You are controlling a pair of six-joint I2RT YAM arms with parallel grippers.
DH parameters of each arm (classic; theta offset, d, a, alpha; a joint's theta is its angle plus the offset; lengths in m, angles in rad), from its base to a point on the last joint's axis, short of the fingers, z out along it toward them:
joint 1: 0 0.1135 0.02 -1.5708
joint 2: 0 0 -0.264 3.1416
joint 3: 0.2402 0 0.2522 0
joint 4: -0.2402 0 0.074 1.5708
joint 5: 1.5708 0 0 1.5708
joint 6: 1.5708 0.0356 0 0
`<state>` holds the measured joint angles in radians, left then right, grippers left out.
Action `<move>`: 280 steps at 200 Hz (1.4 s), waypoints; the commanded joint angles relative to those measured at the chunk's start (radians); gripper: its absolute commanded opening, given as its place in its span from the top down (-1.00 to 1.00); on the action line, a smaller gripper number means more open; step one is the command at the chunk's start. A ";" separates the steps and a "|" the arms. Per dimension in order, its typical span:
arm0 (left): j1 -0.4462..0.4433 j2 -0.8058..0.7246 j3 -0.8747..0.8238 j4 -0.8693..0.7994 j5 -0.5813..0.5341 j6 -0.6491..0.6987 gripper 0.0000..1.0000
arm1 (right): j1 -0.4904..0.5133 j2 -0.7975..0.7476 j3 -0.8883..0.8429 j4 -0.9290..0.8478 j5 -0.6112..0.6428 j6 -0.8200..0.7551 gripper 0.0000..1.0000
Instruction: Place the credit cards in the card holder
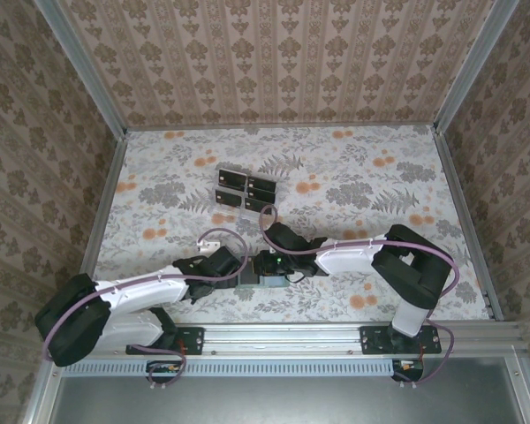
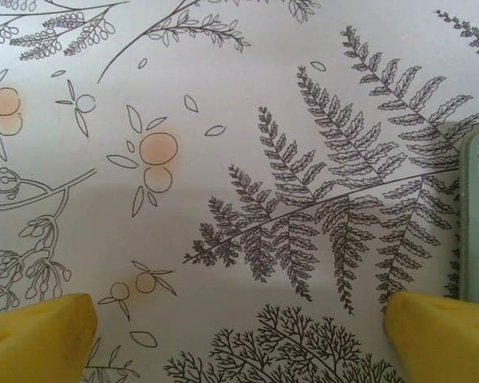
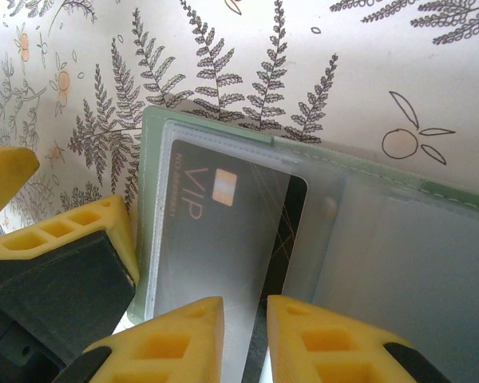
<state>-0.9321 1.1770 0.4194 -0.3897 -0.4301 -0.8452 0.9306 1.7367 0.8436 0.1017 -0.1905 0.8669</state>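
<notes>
Card (image 3: 215, 239), lying under my part-open right gripper (image 3: 245, 319), could buckle or shove the holder (image 3: 150, 207) away, since my left gripper (image 2: 239, 319) hangs spread beside it.

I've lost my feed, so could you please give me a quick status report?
Left hand open beside the card holder. Right hand nearly closed over the VIP card, not gripping it. Card partway inside the holder. Nothing obstructing.
</notes>
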 commanded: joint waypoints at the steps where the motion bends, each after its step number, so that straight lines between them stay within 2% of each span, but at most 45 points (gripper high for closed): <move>1: 0.005 0.022 -0.024 0.019 0.016 -0.012 -0.99 | 0.008 0.029 0.016 0.001 0.000 0.006 0.53; 97: -0.006 0.050 -0.025 0.048 0.024 -0.026 -1.00 | 0.012 0.067 0.053 0.019 -0.042 0.013 0.54; 138: -0.008 0.004 -0.022 -0.011 0.001 -0.047 -0.99 | 0.012 -0.019 0.058 -0.022 -0.042 -0.005 0.53; 169: 0.003 -0.075 -0.028 -0.082 -0.036 -0.071 -0.99 | 0.011 -0.151 0.066 -0.150 0.042 -0.059 0.38; 208: 0.008 -0.170 -0.009 -0.145 -0.054 -0.068 -1.00 | 0.009 -0.252 0.113 -0.438 0.313 -0.167 0.11; 231: 0.009 -0.206 0.020 -0.167 -0.055 -0.044 -1.00 | -0.004 -0.288 0.091 -0.482 0.426 -0.196 -0.09; 253: 0.007 -0.211 0.050 -0.183 -0.049 -0.023 -1.00 | -0.013 -0.306 0.074 -0.467 0.452 -0.246 -0.12; 280: -0.001 -0.197 0.071 -0.179 -0.041 -0.012 -1.00 | -0.016 -0.260 0.126 -0.503 0.372 -0.321 -0.14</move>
<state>-0.9287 0.9779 0.4500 -0.5346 -0.4603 -0.8856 0.9184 1.4574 0.9344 -0.3229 0.1761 0.6395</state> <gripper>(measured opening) 0.997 0.566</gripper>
